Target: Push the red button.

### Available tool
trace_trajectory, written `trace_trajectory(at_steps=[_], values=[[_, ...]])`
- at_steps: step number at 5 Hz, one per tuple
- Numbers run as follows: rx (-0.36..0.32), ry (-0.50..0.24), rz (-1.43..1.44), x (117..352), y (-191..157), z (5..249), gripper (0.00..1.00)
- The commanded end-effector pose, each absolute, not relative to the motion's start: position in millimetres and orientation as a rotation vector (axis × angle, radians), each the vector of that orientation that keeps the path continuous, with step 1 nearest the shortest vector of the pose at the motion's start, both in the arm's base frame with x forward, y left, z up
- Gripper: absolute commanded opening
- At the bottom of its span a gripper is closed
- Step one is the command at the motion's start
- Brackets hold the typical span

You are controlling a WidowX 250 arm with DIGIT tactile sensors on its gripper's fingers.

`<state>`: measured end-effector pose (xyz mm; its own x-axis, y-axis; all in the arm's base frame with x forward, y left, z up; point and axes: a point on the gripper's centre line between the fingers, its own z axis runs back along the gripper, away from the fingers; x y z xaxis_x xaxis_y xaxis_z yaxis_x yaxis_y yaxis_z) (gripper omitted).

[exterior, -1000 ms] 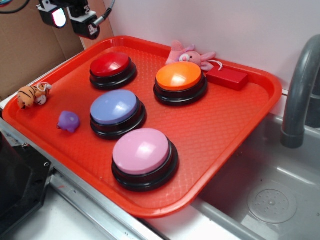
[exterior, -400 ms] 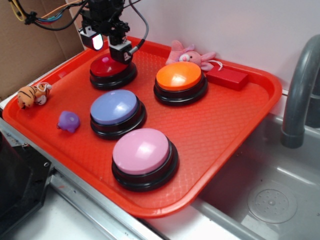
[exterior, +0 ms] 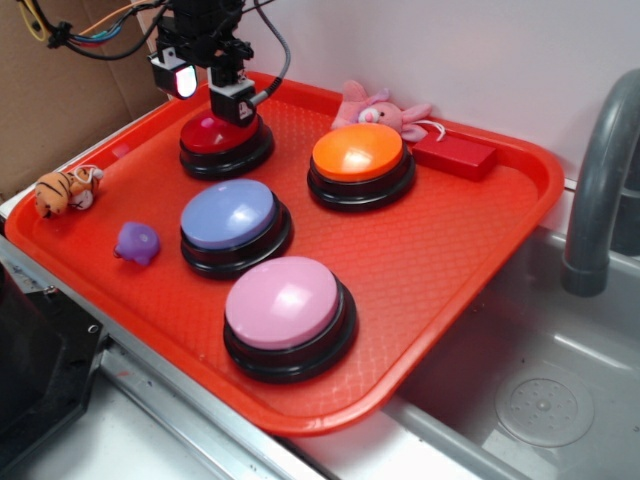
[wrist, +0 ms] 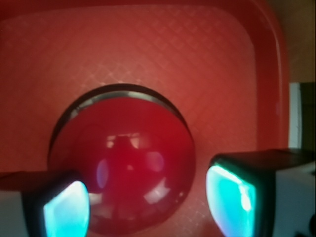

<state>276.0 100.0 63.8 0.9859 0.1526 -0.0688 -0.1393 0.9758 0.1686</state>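
Note:
The red button [exterior: 212, 137], a glossy dark red dome on a black base, sits at the back left of the red tray [exterior: 450, 250]. My gripper [exterior: 208, 92] hangs directly over it, open, with one finger on each side of the dome's top. In the wrist view the red button [wrist: 129, 168] fills the middle, and the gripper [wrist: 148, 203] frames it with its glowing pads [wrist: 66, 211] spread wide. Whether a finger touches the cap cannot be told.
On the tray also stand an orange button [exterior: 358, 160], a blue button [exterior: 230, 220] and a pink button [exterior: 285, 305]. A pink plush [exterior: 375, 108], a small red block [exterior: 455, 155], a purple toy [exterior: 137, 242] and a tiger toy [exterior: 65, 190] lie around. A sink with a grey faucet [exterior: 600, 170] is at the right.
The gripper came down and to the right from the back left corner until it was over the red button. In the last moment it shifted slightly up and left.

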Motion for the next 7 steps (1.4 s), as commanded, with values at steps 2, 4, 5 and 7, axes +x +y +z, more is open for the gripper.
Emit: trace_trajectory(at_steps=[2, 4, 5, 7], values=[[0.124, -0.057, 0.178, 284, 112, 86, 1.0], [0.077, 0.033, 0.212, 295, 105, 53, 1.0], [0.108, 0.016, 0.211, 291, 98, 62, 1.0], [0.164, -0.098, 0.215, 263, 102, 115, 1.0]])
